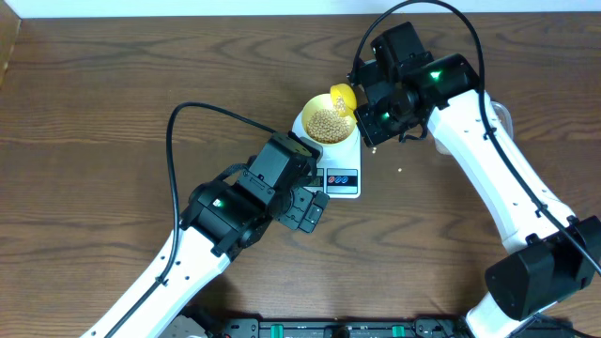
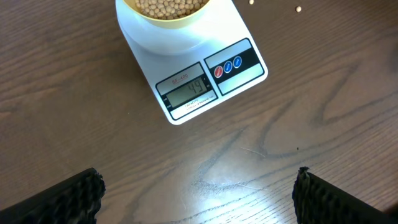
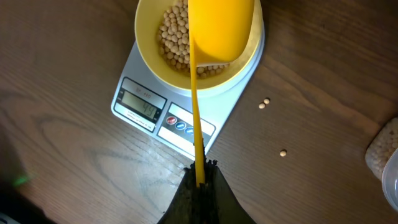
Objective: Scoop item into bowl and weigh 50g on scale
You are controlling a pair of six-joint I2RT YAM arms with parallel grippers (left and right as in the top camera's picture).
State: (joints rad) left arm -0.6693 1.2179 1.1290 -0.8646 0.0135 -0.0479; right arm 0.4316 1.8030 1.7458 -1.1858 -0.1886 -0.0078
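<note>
The white scale point(image 2: 239, 37) sits mid-table, its display appearing to read 49. On it stands the pale-yellow bowl point(image 3: 146, 50), holding a layer of tan beans point(image 3: 174, 37). A yellow scoop point(image 3: 221, 31) is tipped over the bowl's right side, and my right gripper point(image 3: 200, 177) is shut on its thin handle point(image 3: 195, 112). From overhead the scoop point(image 1: 343, 97) is at the bowl's point(image 1: 307, 118) far edge. My left gripper point(image 2: 199, 193) hovers open over bare wood in front of the scale, with nothing between its fingers point(image 2: 68, 199).
Loose beans point(image 3: 265, 102) lie on the wood to the right of the scale, with another point(image 3: 283, 152) nearer. A clear tub of beans point(image 3: 382, 149) shows at the right edge of the right wrist view. The left arm point(image 1: 225, 211) lies in front of the scale point(image 1: 343, 188).
</note>
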